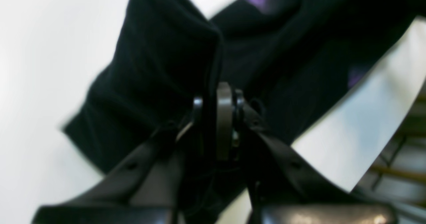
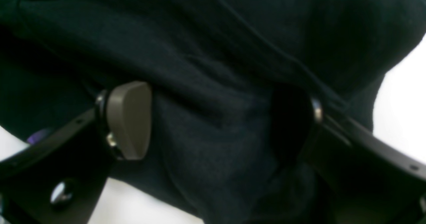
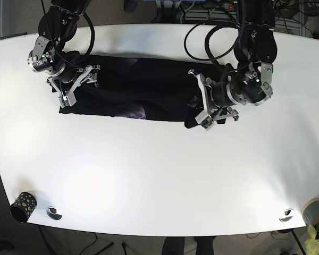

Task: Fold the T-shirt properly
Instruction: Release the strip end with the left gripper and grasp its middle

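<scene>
The black T-shirt (image 3: 138, 85) with a purple print lies stretched across the far half of the white table (image 3: 159, 175). In the base view my left gripper (image 3: 203, 113) sits at the shirt's right end. The left wrist view shows this gripper (image 1: 215, 111) shut on a raised fold of the black cloth (image 1: 159, 67). My right gripper (image 3: 69, 95) is at the shirt's left end. Its jaws (image 2: 213, 120) stand wide apart, open, with bunched black fabric (image 2: 213, 51) filling the space between the grey pad (image 2: 129, 117) and the far finger.
A small dotted black cup (image 3: 22, 206) and a little round object (image 3: 54, 212) sit at the front left corner. Another round object (image 3: 286, 215) and a plant pot (image 3: 313, 210) are at the front right. Cables hang behind the table.
</scene>
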### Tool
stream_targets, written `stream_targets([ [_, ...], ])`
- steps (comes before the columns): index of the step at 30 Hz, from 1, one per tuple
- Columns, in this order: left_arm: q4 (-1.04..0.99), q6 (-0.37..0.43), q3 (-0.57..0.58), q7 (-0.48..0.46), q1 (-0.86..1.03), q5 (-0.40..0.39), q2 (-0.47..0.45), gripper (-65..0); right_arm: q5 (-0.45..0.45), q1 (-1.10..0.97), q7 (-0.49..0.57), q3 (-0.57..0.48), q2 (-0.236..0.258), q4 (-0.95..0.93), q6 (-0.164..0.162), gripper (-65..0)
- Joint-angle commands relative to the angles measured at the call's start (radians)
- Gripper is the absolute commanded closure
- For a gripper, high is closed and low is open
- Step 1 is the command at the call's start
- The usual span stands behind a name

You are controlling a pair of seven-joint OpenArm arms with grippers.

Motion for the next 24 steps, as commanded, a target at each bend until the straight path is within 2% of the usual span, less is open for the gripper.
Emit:
stream_targets([
  [1, 0.007, 0.001, 0.018, -0.023, -0.015, 0.013, 0.024, 0.0, 0.005, 0.003, -0.018, -0.004, 0.000, 0.008, 0.001, -53.7],
  [9, 0.006, 0.001, 0.070, -0.024, -0.015, 0.096, 0.066, 0.0, 0.005, 0.005, -0.013, -0.004, 0.000, 0.008, 0.001, -53.7],
  [16, -0.043, 0.001, 0.098, -0.024, -0.037, 0.103, 0.092, -1.0, 0.005, 0.005, 0.005, -0.006, 0.000, 0.007, 0.001, -53.7],
  [21, -0.063, 0.003, 0.112, -0.024, -0.049, 0.103, 0.093, -21.4, 0.005, 0.003, 0.005, -0.006, 0.000, 0.007, 0.001, -53.7],
  [24, -0.062, 0.038, 0.113, -0.026, -0.050, 0.099, 0.117, -33.2, 0.005, 0.003, 0.005, -0.006, 0.000, 0.007, 0.001, -53.7],
])
